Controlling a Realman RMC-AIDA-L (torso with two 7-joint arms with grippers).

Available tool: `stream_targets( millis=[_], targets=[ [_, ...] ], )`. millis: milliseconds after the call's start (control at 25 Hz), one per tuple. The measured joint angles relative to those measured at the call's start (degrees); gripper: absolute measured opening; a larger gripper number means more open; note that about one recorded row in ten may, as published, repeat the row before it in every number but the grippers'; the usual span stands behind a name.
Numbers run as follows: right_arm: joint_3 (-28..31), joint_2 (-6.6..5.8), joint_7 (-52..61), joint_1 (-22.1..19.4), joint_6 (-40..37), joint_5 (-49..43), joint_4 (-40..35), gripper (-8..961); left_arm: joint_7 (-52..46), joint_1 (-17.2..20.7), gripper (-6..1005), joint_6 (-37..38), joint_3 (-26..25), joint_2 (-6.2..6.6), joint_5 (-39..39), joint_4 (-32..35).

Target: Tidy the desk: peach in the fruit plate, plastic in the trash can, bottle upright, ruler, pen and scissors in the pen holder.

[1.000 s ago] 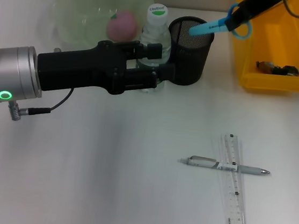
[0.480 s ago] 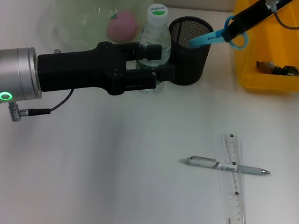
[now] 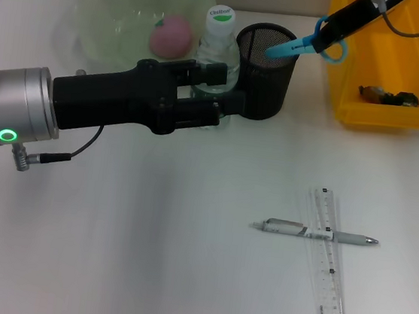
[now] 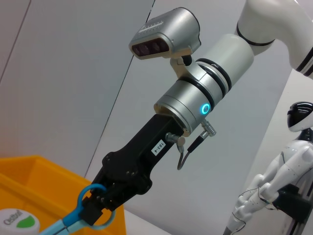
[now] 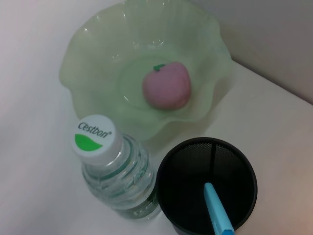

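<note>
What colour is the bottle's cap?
The bottle cap is white with a green patch; the right wrist view shows it best.

A robotics lab, judging by the plain white desk (image 3: pixel 145 256), bare grey wall panels (image 4: pixel 58 88), and a white humanoid robot (image 4: pixel 274 188) standing in the background beside the working arm.

A white humanoid robot figure (image 4: pixel 279 183) stands before a grey wall (image 4: pixel 73 73)

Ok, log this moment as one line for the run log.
left claw: open, empty, in the air | right claw: shut on scissors, tips in pen holder | pen, ruler: on desk
</note>
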Motion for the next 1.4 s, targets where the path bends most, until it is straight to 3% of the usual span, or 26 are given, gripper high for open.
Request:
stream_targets(
  millis=[920, 1120, 1160, 1400],
  targets=[
    [-0.7, 0.78, -0.3, -1.0, 1.2, 0.1, -2.3, 136, -0.2, 0.0, 659, 0.1, 0.3, 0.00, 0.0, 0.0],
    [-0.2, 2.10, -0.4, -4.4, -0.4, 1.0, -10.1, 141, -0.2, -0.1, 659, -0.2, 0.4, 0.06, 0.0, 0.0],
    [-0.5, 2.66, -0.4, -6.7, -1.4, 2.8, -14.2, 142, -0.1, -0.1, 659, -0.3, 0.3, 0.06, 0.0, 0.0],
    [-0.6, 3.05, -0.6, -13.1, -4.0, 10.6, -22.8, 149, 0.0, -0.1, 659, -0.3, 0.2, 0.09, 0.0, 0.0]
  ],
)
